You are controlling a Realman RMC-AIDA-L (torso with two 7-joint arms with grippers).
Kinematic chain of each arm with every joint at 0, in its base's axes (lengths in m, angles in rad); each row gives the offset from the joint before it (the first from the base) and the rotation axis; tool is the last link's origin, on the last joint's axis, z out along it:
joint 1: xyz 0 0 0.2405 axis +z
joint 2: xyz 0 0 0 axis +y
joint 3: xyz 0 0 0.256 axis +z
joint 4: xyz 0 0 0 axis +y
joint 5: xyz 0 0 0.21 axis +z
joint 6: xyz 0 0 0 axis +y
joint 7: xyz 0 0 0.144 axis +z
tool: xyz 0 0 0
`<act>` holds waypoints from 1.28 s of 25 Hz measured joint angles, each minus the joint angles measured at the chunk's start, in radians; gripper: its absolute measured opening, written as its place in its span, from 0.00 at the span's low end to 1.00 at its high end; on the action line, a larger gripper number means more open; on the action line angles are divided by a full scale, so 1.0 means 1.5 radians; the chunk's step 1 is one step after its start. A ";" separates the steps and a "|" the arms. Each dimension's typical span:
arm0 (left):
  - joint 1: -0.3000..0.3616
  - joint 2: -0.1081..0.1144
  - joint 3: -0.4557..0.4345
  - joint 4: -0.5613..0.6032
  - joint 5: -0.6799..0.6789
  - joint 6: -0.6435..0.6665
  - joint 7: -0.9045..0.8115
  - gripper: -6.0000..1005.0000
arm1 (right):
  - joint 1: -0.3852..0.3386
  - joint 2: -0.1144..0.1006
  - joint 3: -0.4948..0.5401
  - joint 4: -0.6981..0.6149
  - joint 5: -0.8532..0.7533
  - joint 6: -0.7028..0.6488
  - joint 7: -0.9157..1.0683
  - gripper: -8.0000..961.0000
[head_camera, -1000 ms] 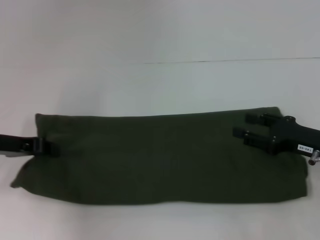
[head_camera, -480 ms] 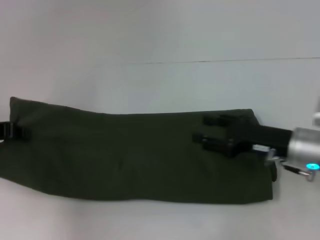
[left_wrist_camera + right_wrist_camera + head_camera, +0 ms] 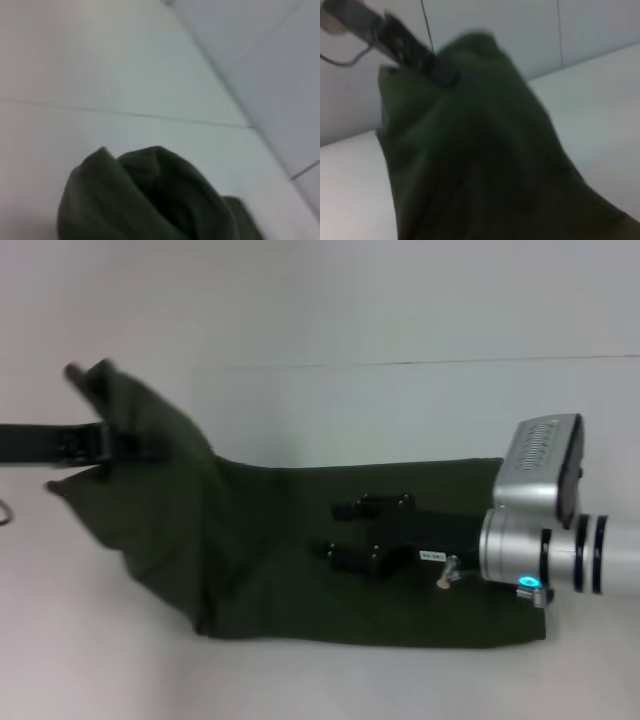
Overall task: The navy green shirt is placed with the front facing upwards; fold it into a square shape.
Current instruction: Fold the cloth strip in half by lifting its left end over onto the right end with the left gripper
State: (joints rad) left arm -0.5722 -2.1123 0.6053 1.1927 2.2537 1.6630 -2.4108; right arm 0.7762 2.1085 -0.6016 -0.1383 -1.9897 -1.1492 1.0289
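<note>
Left pincer [image 3: 112,443] clamped on lifted end of navy green shirt [image 3: 300,550] upper left, right pincer [image 3: 350,532] parted, flat mid-shirt on worktop [image 3: 400,410]: carry end right, square on right edge.

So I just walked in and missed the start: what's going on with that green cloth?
The robot is folding the navy green shirt, which lies as a long band across the white table. The left gripper is shut on the shirt's left end and holds it raised off the table, so the cloth slopes down from there. The right gripper sits over the middle of the band, its fingers apart and pointing left. The shirt's right part lies flat. The square is not yet made.
</note>
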 joint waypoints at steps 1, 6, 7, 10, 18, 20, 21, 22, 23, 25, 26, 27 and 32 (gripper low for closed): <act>-0.001 -0.005 0.003 -0.001 -0.012 0.001 0.001 0.09 | 0.004 0.001 0.002 0.009 0.000 0.010 -0.005 0.69; -0.008 -0.021 0.015 -0.021 -0.049 -0.004 0.002 0.09 | 0.022 0.002 0.007 0.052 0.016 0.042 -0.041 0.69; -0.010 -0.022 0.015 -0.026 -0.054 -0.004 0.002 0.09 | 0.027 0.002 0.007 0.063 0.021 0.049 -0.050 0.69; -0.012 -0.021 0.015 -0.045 -0.079 -0.005 0.002 0.09 | 0.044 0.002 0.004 0.090 0.024 0.064 -0.070 0.69; -0.012 -0.018 0.016 -0.069 -0.123 0.003 -0.005 0.09 | 0.071 0.008 0.022 0.150 0.026 0.110 -0.119 0.69; -0.012 -0.020 0.016 -0.070 -0.125 0.005 -0.005 0.09 | 0.075 0.008 0.035 0.164 0.024 0.117 -0.130 0.69; -0.012 -0.021 0.016 -0.070 -0.125 0.006 -0.005 0.09 | 0.077 0.008 0.041 0.170 0.023 0.118 -0.135 0.69; -0.012 -0.022 0.016 -0.070 -0.125 0.006 -0.005 0.09 | 0.078 0.008 0.044 0.175 0.023 0.119 -0.137 0.69; -0.012 -0.022 0.016 -0.070 -0.125 0.006 -0.005 0.09 | 0.080 0.008 0.046 0.179 0.022 0.119 -0.138 0.69; -0.012 -0.022 0.016 -0.072 -0.125 0.005 -0.005 0.09 | 0.079 0.007 0.047 0.181 0.021 0.119 -0.138 0.69; -0.012 -0.021 0.016 -0.074 -0.125 0.003 -0.005 0.09 | 0.076 0.006 0.047 0.181 0.021 0.120 -0.138 0.69; -0.012 -0.020 0.016 -0.077 -0.125 0.002 -0.005 0.09 | 0.069 0.003 0.048 0.178 0.022 0.117 -0.138 0.69; -0.014 -0.019 0.016 -0.088 -0.126 -0.007 -0.005 0.09 | -0.007 -0.007 0.062 0.093 0.027 0.037 -0.095 0.69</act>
State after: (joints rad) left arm -0.5929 -2.1408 0.6291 1.0607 2.0648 1.6529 -2.4184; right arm 0.7660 2.0977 -0.5080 0.0009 -1.9486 -1.0941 0.8867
